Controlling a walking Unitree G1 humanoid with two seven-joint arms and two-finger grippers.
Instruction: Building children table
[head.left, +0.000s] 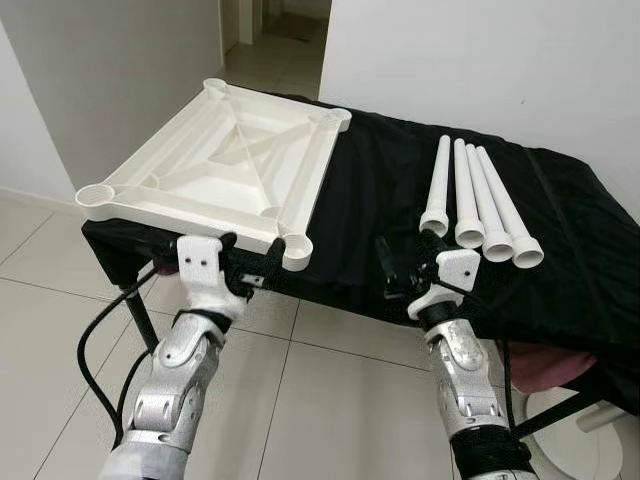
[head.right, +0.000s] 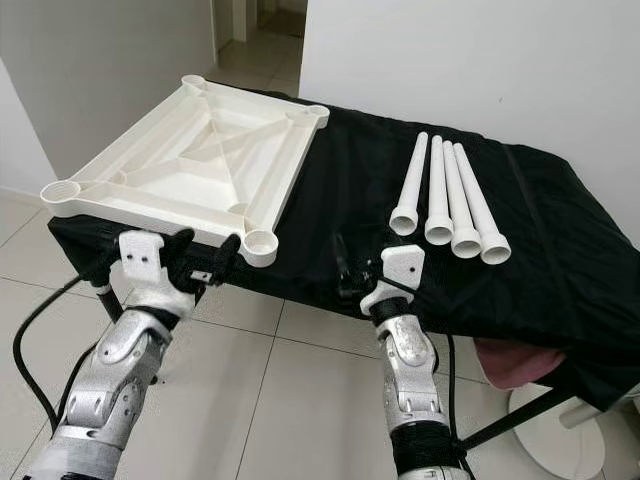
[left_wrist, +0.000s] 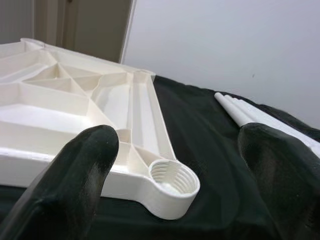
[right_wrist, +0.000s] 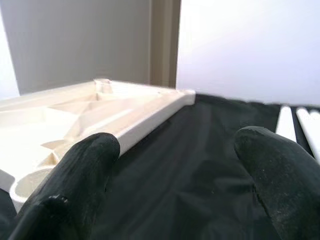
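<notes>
- Four white legs (head.left: 478, 203) lie side by side, close together, on the black cloth (head.left: 390, 190) that covers the worktop, their flared ends toward the robot
- From the middle of the cloth, the legs lie at about 3 o'clock and the white tabletop (head.left: 215, 165) at about 9 o'clock, the two well apart
- The tabletop lies upside down, ribs up, with a round socket at each corner; its near left corner hangs out past the worktop's edge
- The near right socket (left_wrist: 174, 187) has a threaded inside, seen in the left wrist view
- The left gripper (head.left: 248, 262) hovers at the near edge of the worktop, just below that socket, its fingers (left_wrist: 75, 175) spread apart and holding nothing
- The right gripper (head.left: 408, 268) hovers at the near edge at about 8 o'clock of the legs, fingers (right_wrist: 75, 175) spread apart and empty
- Pale floor tiles (head.left: 330, 380) lie below the worktop, and a white wall (head.left: 480, 60) stands behind it
</notes>
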